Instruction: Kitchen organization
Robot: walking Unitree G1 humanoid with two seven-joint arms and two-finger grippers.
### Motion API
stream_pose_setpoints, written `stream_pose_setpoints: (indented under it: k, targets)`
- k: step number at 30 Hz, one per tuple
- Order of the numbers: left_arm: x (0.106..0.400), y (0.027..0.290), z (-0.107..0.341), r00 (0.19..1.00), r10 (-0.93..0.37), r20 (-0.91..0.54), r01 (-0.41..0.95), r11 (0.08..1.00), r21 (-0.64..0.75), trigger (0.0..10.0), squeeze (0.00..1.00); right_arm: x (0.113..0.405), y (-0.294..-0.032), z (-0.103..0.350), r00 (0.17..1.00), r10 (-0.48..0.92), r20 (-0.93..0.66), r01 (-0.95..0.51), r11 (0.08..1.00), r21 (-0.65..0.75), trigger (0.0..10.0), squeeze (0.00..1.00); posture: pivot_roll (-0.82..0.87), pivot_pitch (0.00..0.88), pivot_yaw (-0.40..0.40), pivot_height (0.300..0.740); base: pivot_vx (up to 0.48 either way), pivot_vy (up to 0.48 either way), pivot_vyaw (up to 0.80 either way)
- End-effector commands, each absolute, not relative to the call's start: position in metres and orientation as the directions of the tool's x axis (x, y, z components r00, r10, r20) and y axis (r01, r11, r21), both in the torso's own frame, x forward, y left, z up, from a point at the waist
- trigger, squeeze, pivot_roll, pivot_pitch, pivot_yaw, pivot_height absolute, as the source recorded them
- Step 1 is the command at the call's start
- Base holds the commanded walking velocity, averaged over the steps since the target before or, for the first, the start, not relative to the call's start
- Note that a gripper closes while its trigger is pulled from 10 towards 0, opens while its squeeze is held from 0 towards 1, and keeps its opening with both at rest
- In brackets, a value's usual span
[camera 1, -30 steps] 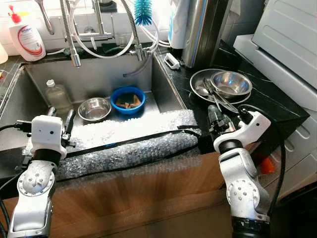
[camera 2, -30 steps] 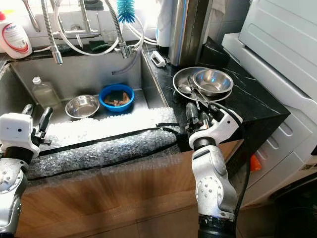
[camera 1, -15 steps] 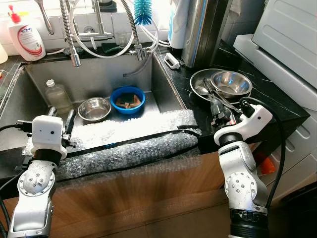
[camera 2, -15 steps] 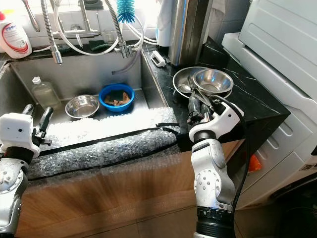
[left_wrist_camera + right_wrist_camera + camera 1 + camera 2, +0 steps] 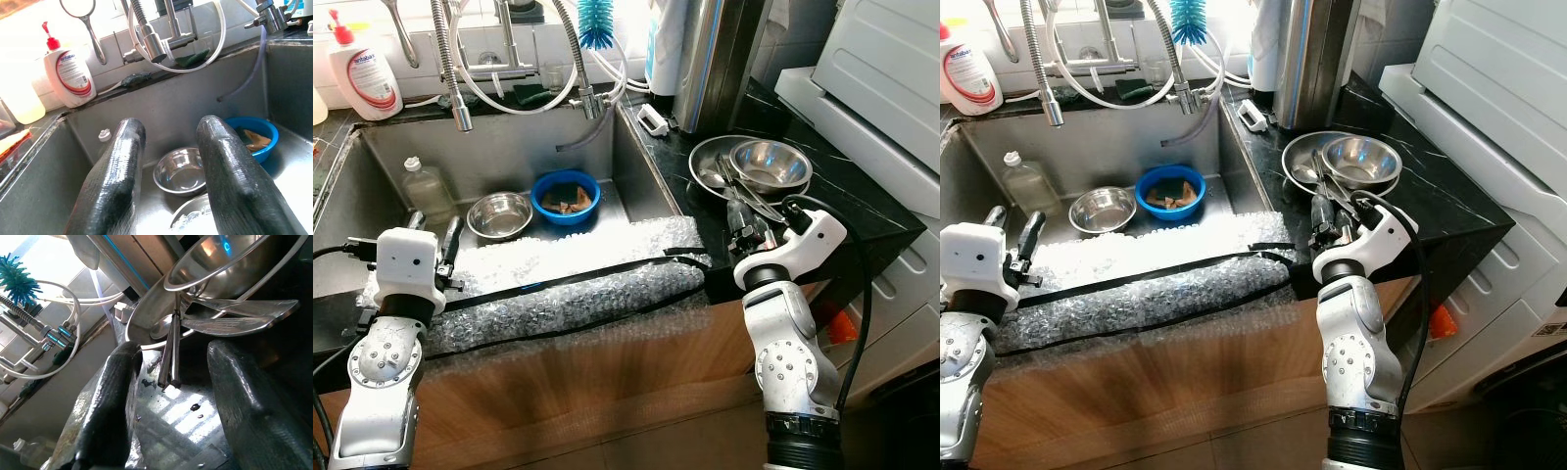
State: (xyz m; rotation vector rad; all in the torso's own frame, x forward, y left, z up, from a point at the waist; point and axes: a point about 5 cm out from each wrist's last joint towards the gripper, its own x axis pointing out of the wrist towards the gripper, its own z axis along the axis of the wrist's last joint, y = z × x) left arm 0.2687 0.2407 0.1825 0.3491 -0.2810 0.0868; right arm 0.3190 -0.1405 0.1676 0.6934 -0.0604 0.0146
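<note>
On the black counter (image 5: 862, 201) right of the sink, near its front edge, we see the right gripper (image 5: 741, 217) with its two black fingers (image 5: 113, 396) spread wide and holding nothing; the ends of the steel utensil handles (image 5: 168, 357) lie in the gap between them, and we cannot tell whether a finger touches them. The utensils (image 5: 744, 191) lie across a shallow steel plate (image 5: 703, 157) in the middle of the counter, their handles pointing toward the counter's front edge, and a shiny steel bowl (image 5: 770, 164) sits on the plate's right side. Over the sink's front left edge, the left gripper (image 5: 431, 240) hangs released, its fingers (image 5: 117, 181) parted and empty above a sheet of bubble wrap (image 5: 578, 279) draped over the front rim. In the sink basin (image 5: 499, 147) a small steel bowl (image 5: 499, 215) stands just beside a blue bowl (image 5: 566, 196), with a clear bottle (image 5: 426, 191) toward the left wall.
</note>
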Motion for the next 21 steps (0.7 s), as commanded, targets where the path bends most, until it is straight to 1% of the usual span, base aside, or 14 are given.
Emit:
stream_pose_setpoints:
  k: [1, 2, 3, 4, 5, 6, 7, 11, 17, 20, 21]
  targets:
    - [0.268, 0.241, 0.185, 0.954, 0.024, 0.3, -0.132, 0.929, 0.345, 10.0, 0.0, 0.321, -0.141, 0.17, 0.998, -0.016, 0.06, -0.027, 0.76, 0.649, 6.6, 0.0, 0.05, 0.09, -0.039, 0.74, 0.0, 0.0, 0.0]
    - [0.268, 0.241, 0.185, 0.954, 0.025, 0.3, -0.133, 0.929, 0.344, 10.0, 0.0, 0.321, -0.14, 0.17, 0.998, -0.016, 0.062, -0.028, 0.757, 0.653, 4.6, 0.0, 0.05, 0.089, -0.038, 0.74, 0.0, 0.0, 0.0]
    - [0.268, 0.241, 0.185, 0.953, 0.025, 0.3, -0.133, 0.929, 0.345, 10.0, 0.0, 0.322, -0.14, 0.17, 0.998, -0.017, 0.063, -0.029, 0.756, 0.654, 4.6, 0.0, 0.05, 0.089, -0.038, 0.74, 0.0, 0.0, 0.0]
    - [0.268, 0.242, 0.186, 0.953, 0.026, 0.301, -0.134, 0.929, 0.344, 10.0, 0.0, 0.322, -0.14, 0.17, 0.998, -0.016, 0.063, -0.029, 0.756, 0.654, 2.4, 0.0, 0.05, 0.089, -0.038, 0.74, 0.0, 0.0, 0.0]
    - [0.268, 0.242, 0.186, 0.953, 0.027, 0.301, -0.135, 0.929, 0.344, 10.0, 0.0, 0.322, -0.14, 0.17, 0.998, -0.015, 0.064, -0.03, 0.756, 0.654, 2.4, 0.0, 0.05, 0.088, -0.039, 0.74, 0.0, 0.0, 0.0]
    - [0.268, 0.242, 0.186, 0.953, 0.027, 0.301, -0.135, 0.929, 0.344, 10.0, 0.0, 0.322, -0.14, 0.17, 0.998, -0.014, 0.065, -0.032, 0.755, 0.655, 1.5, 0.0, 0.05, 0.088, -0.039, 0.74, 0.0, 0.0, 0.0]
    - [0.269, 0.242, 0.186, 0.953, 0.025, 0.302, -0.134, 0.929, 0.344, 10.0, 0.0, 0.323, -0.139, 0.17, 0.998, -0.01, 0.066, -0.036, 0.753, 0.657, 1.4, 0.0, 0.05, 0.088, -0.038, 0.74, 0.0, 0.0, 0.0]
    - [0.269, 0.241, 0.186, 0.953, 0.024, 0.303, -0.133, 0.93, 0.343, 10.0, 0.0, 0.323, -0.137, 0.17, 0.998, -0.004, 0.067, -0.041, 0.752, 0.658, 1.7, 0.0, 0.05, 0.086, -0.039, 0.74, 0.0, 0.0, 0.0]
    - [0.269, 0.24, 0.186, 0.952, 0.024, 0.305, -0.133, 0.93, 0.341, 10.0, 0.0, 0.321, -0.133, 0.17, 0.998, 0.009, 0.067, -0.052, 0.745, 0.665, 1.3, 0.0, 0.05, 0.086, -0.041, 0.74, 0.0, 0.0, 0.0]
    - [0.269, 0.24, 0.186, 0.952, 0.023, 0.305, -0.131, 0.931, 0.34, 10.0, 0.0, 0.321, -0.131, 0.17, 0.997, 0.017, 0.069, -0.059, 0.74, 0.67, 1.3, 0.0, 0.05, 0.086, -0.04, 0.74, 0.0, 0.0, 0.0]
    - [0.269, 0.24, 0.186, 0.952, 0.023, 0.305, -0.132, 0.931, 0.34, 10.0, 0.0, 0.321, -0.13, 0.17, 0.997, 0.019, 0.069, -0.061, 0.737, 0.673, 1.0, 0.0, 0.05, 0.085, -0.04, 0.74, 0.0, 0.0, 0.0]
